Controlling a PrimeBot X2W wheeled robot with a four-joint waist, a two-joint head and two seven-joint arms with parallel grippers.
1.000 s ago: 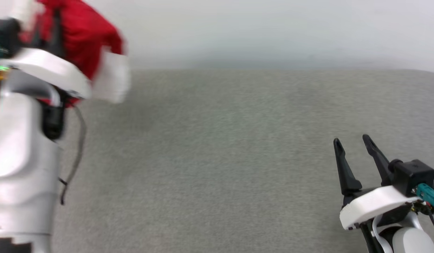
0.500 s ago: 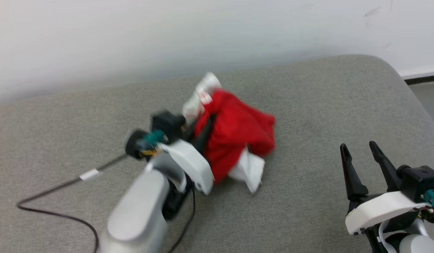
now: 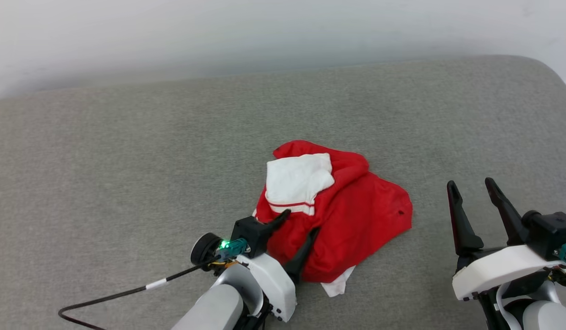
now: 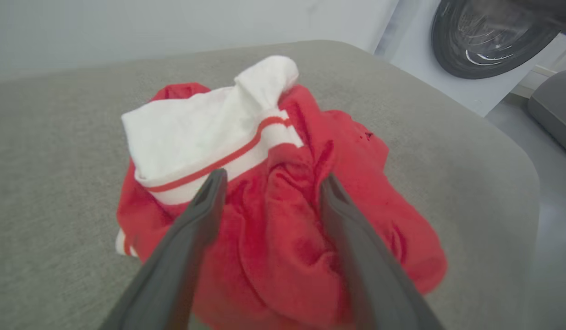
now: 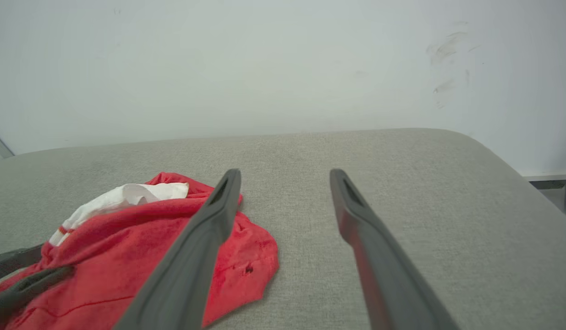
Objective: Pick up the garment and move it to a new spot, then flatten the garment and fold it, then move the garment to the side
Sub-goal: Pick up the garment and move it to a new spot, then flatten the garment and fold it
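Straddling a red fold, left tool [image 3: 301, 220]: fingers apart, nothing clamped. Garment [image 3: 356, 220]: crumpled heap, white panel uppermost, lying mid grey tabletop [image 3: 127, 183]. Right tool [image 3: 470, 182]: fingers apart, empty, apart from the garment.

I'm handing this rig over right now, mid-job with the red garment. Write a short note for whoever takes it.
Left gripper: open, fingers spread over the near edge of the garment, gripping nothing.
Right gripper: open and empty, off to the garment's right, apart from it.
Garment: crumpled heap on the grey padded surface, with a white panel on top.
Done: garment set down, apparently at its new spot.
Left: flatten it, fold it, move it to the side.
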